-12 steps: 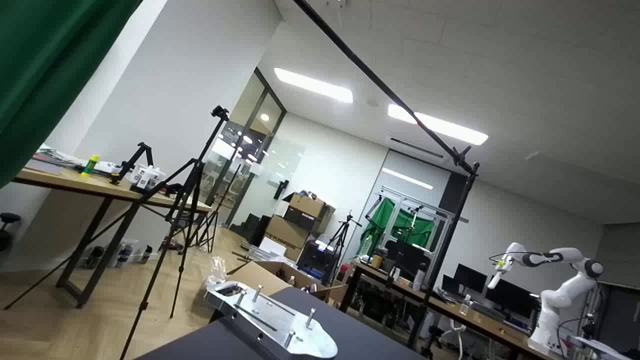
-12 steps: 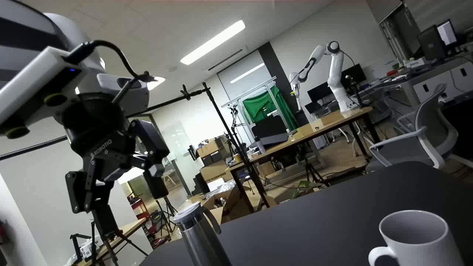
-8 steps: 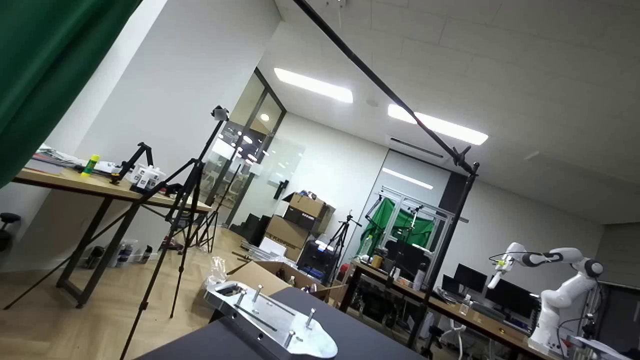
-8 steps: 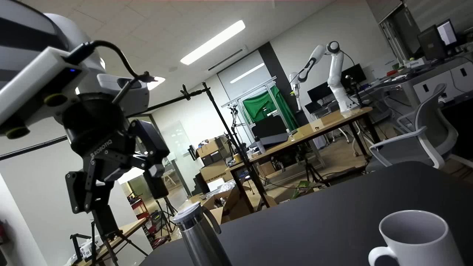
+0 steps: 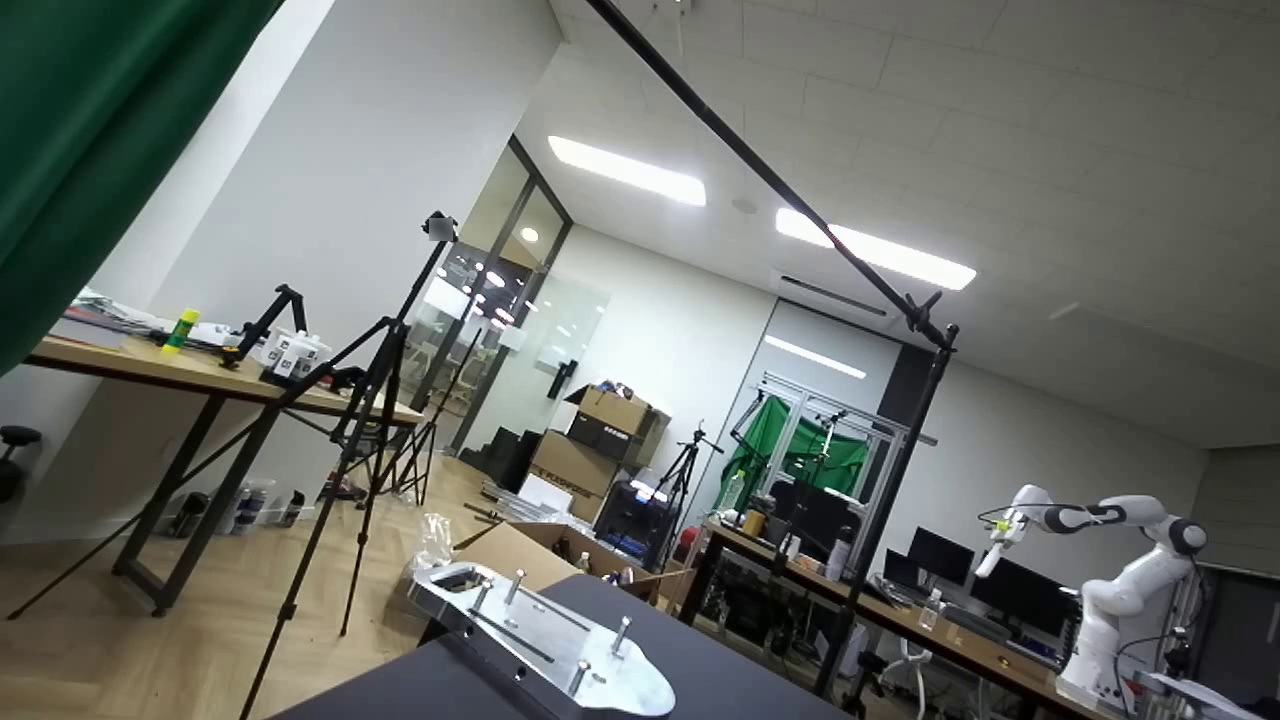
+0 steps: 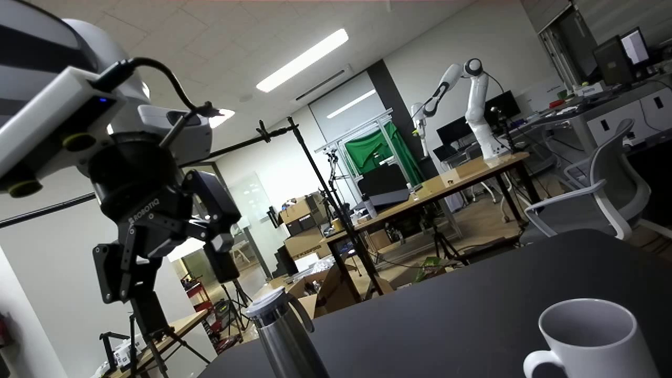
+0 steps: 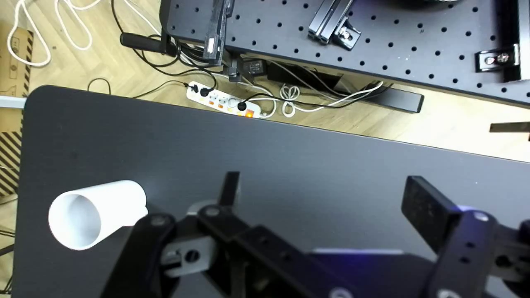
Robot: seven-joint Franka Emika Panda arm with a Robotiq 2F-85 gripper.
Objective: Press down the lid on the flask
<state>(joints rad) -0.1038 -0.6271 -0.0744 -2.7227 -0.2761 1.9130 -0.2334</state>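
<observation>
The flask (image 6: 291, 341) is a steel-grey pitcher with a dark handle, standing on the black table in an exterior view; its base is cut off by the frame. Its pale lid (image 6: 266, 303) sits on top, with a dark see-through band between lid and body. My gripper (image 6: 188, 296) hangs apart from the flask, to its left and higher in that view. The gripper also shows in the wrist view (image 7: 325, 188), with fingers wide apart and nothing between them. A pale rounded edge shows behind one finger there; I cannot tell whether it is the lid.
A white mug (image 6: 593, 336) stands on the black table (image 6: 430, 315) and also shows in the wrist view (image 7: 99, 213). Past the table edge are a power strip (image 7: 223, 101) and a black perforated board (image 7: 372, 41). A metal plate with upright bolts (image 5: 550, 640) is on the table.
</observation>
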